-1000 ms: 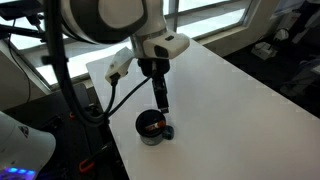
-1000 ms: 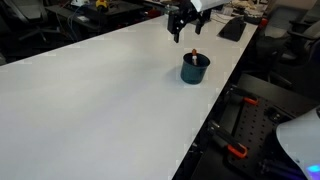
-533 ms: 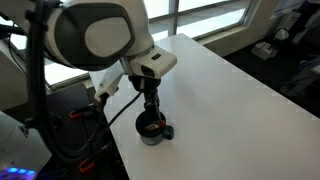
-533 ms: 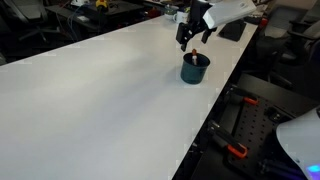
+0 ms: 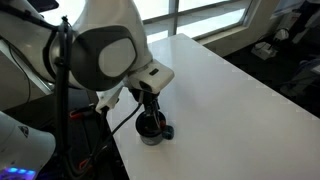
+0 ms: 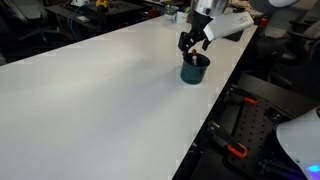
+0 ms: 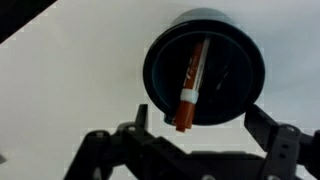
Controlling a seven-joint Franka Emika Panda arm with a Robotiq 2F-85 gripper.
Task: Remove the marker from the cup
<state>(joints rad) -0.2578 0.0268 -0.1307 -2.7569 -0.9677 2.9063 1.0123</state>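
The dark cup (image 7: 205,65) stands on the white table, seen from above in the wrist view. The marker (image 7: 189,88) leans inside it, reddish-orange body with a white band and a reddish-orange end sticking over the rim toward me. My gripper (image 7: 200,128) is open, its two fingers spread on either side of the cup's near rim, with the marker's end between them, not touched. In both exterior views the gripper (image 5: 152,112) (image 6: 191,45) hangs right above the cup (image 5: 150,130) (image 6: 194,70).
The cup stands near the edge of the long white table (image 6: 100,90). Beyond that edge are dark equipment and cables (image 6: 240,130). Windows and a ledge (image 5: 200,15) run behind the table. A cable (image 5: 120,115) trails from the arm.
The arm has come down and moved over the cup, so the gripper now hangs just above its rim. The cup and marker have not moved.
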